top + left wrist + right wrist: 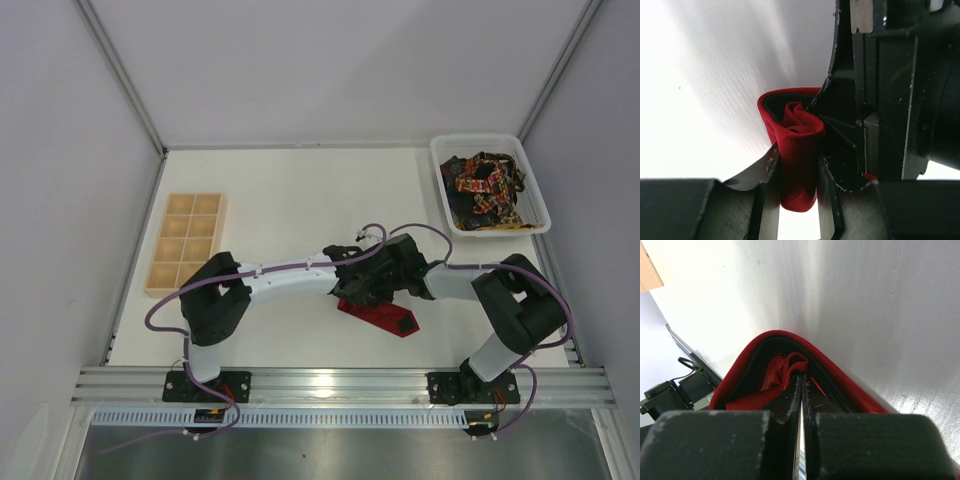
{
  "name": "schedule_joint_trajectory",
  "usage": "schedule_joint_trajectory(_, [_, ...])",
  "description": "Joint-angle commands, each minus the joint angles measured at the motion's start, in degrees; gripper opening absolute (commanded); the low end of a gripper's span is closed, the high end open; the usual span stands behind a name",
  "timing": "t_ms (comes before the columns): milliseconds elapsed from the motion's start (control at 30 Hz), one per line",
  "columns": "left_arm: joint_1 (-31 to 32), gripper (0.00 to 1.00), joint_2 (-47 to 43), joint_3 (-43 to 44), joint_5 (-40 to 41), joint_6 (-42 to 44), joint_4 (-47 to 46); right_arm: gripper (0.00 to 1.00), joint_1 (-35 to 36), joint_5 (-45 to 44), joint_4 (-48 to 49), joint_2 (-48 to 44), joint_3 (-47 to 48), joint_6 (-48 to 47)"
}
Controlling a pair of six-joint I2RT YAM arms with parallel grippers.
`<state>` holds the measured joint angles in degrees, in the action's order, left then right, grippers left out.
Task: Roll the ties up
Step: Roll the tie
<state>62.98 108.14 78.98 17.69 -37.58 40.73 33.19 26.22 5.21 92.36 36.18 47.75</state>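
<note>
The plain red tie [388,318] lies near the table's front middle, where both arms meet over it. In the left wrist view part of the red tie [799,131] is coiled into a loose upright roll, and my left gripper [796,172] is shut on it, a finger on each side. My right gripper [801,379] is shut, its tips pushed into the middle of the tie's [860,392] fold; whether they pinch cloth I cannot tell. From above the left gripper [356,288] and right gripper [378,280] overlap. Dark patterned ties [485,188] lie heaped at the back right.
A white basket [540,215] holds the patterned ties at the back right. A wooden tray [187,243] with several compartments sits at the left. The right gripper's black body [890,100] fills the right of the left wrist view, close beside the roll.
</note>
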Motion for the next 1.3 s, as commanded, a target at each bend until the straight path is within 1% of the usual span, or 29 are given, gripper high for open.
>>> schedule_joint_trajectory(0, [0.9, 0.00, 1.3, 1.7, -2.9, 0.1, -2.6, 0.03, 0.1, 0.7, 2.4, 0.1, -0.4, 0.2])
schedule_joint_trajectory(367, [1.0, 0.01, 1.6, -0.8, -5.3, -0.8, -5.6, 0.02, -0.7, 1.6, 3.9, 0.0, -2.0, 0.7])
schedule_joint_trajectory(633, [1.1, 0.00, 2.3, -1.8, -6.1, -1.0, -6.2, 0.03, -2.1, 1.1, 1.3, -0.8, -1.5, -1.3])
schedule_joint_trajectory(900, [1.1, 0.00, 2.9, -2.1, -5.8, -0.9, -6.4, 0.03, -3.9, 1.6, -3.2, -3.0, -0.5, -3.0])
schedule_joint_trajectory(1000, [1.1, 0.00, 3.0, -1.8, -5.6, -0.7, -6.0, 0.03, -4.7, 0.9, -4.9, -4.9, -0.3, -4.3])
schedule_joint_trajectory(1033, [1.1, 0.00, 3.1, -1.6, -5.6, -0.6, -5.8, 0.03, -5.1, 0.3, -8.1, -5.9, -0.3, -5.2])
schedule_joint_trajectory(1067, [1.1, 0.00, 3.2, -1.5, -5.6, -0.6, -5.8, 0.03, -5.5, 0.2, -8.8, -6.6, -0.5, -5.5])
schedule_joint_trajectory(1267, [1.1, 0.00, 3.9, -0.8, -5.9, -0.2, -5.5, 0.03, -6.8, -0.1, -11.0, -9.8, -1.7, -6.8])
